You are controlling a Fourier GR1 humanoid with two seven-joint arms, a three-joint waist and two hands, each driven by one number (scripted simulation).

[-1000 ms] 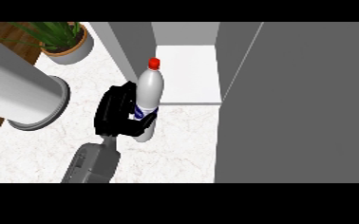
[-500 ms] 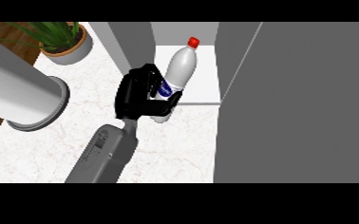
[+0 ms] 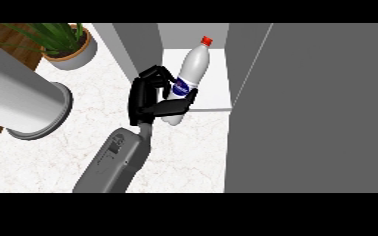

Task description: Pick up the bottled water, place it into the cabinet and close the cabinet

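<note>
The setting is a kitchen. A white marbled counter (image 3: 192, 150) carries a grey cabinet (image 3: 310, 110) with a pale inner shelf, a potted plant (image 3: 65, 42) at the counter's far left corner, and a large grey cylinder (image 3: 29, 102) at its left edge.

Head view, steeply down, counter (image 3: 66, 155) close.

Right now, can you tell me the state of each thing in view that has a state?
bottled water: red cap on, tilted, lifted, held at its lower part, cap pointing into the cabinet opening.
hand: fingers curled round the bottle.
cabinet: open, white shelf visible, nothing standing on it.
cabinet door: swung open, at the view's right.
potted plant: upright, at the upper left.
</note>
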